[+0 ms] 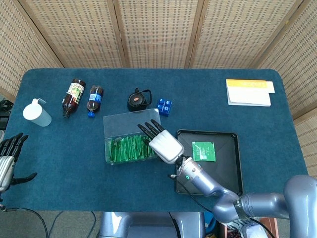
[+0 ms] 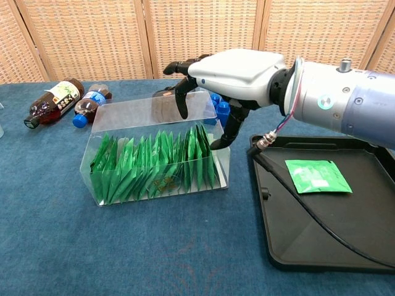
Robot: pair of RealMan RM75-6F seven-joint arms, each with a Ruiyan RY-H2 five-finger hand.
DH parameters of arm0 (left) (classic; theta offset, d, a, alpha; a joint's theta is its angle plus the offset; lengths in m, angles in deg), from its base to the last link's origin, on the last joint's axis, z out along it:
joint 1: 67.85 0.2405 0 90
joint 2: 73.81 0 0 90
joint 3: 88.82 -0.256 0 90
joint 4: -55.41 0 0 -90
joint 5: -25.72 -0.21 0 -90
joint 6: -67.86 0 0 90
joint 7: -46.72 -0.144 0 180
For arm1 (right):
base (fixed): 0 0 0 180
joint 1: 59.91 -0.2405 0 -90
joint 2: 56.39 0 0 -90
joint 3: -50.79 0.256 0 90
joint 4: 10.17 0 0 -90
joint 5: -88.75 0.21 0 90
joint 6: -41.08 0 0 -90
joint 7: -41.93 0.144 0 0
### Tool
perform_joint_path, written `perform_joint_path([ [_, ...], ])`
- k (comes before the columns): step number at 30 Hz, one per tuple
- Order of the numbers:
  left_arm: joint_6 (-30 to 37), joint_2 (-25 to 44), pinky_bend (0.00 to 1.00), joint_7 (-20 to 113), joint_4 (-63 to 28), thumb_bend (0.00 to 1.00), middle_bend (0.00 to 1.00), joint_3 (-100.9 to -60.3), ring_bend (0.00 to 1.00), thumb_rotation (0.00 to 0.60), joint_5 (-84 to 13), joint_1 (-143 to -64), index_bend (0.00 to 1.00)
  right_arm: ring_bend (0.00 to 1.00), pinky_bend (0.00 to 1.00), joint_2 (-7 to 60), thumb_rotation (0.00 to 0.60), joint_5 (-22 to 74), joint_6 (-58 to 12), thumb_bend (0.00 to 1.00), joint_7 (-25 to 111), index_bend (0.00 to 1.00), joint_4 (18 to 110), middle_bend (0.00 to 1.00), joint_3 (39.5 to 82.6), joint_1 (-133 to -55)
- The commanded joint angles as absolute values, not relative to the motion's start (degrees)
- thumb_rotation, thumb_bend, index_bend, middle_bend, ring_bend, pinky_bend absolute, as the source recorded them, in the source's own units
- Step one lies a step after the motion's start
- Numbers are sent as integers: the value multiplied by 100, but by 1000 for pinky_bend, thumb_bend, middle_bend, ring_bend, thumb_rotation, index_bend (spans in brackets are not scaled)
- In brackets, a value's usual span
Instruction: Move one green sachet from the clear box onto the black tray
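Note:
The clear box [image 1: 118, 122] [image 2: 126, 110] stands left of the black tray [image 1: 208, 133] [image 2: 321, 237] and holds a row of upright green sachets [image 1: 128, 148] [image 2: 151, 165]. One green sachet [image 1: 203, 150] [image 2: 318, 176] lies flat in the tray. My right hand [image 1: 161, 142] [image 2: 229, 79] hovers over the right end of the box with its fingers spread and curved downward, holding nothing. Its fingertips hang just above the sachets at that end. My left hand [image 1: 8, 159] is at the table's near left edge, fingers apart and empty.
Behind the box lie two bottles [image 1: 73, 97] [image 1: 94, 98], a white jug [image 1: 36, 112], a black round case [image 1: 137, 100] and blue bricks [image 1: 164, 106]. A yellow and white book [image 1: 248, 92] sits at the far right. A black cable [image 2: 290, 197] trails over the tray's left rim.

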State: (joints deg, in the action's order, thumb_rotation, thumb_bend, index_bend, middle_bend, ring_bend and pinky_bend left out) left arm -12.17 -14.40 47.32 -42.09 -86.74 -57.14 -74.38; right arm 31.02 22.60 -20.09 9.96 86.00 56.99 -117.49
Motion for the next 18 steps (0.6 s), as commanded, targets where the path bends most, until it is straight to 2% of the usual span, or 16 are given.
perform_joint_path([
  [1,-1228,-1436,0,4718,-4218,63,0,-8675,0,600,-5715,-7436,0,0,0,3154,600,2274,-1980,316,990,443,8549,46,5767,-11733],
  [18,-1260,-1444,0,4742,-4206,63,0,-8675,0,600,-5712,-7428,0,0,5,3627,600,2590,-1597,320,839,461,7917,53,6055,-11856],
])
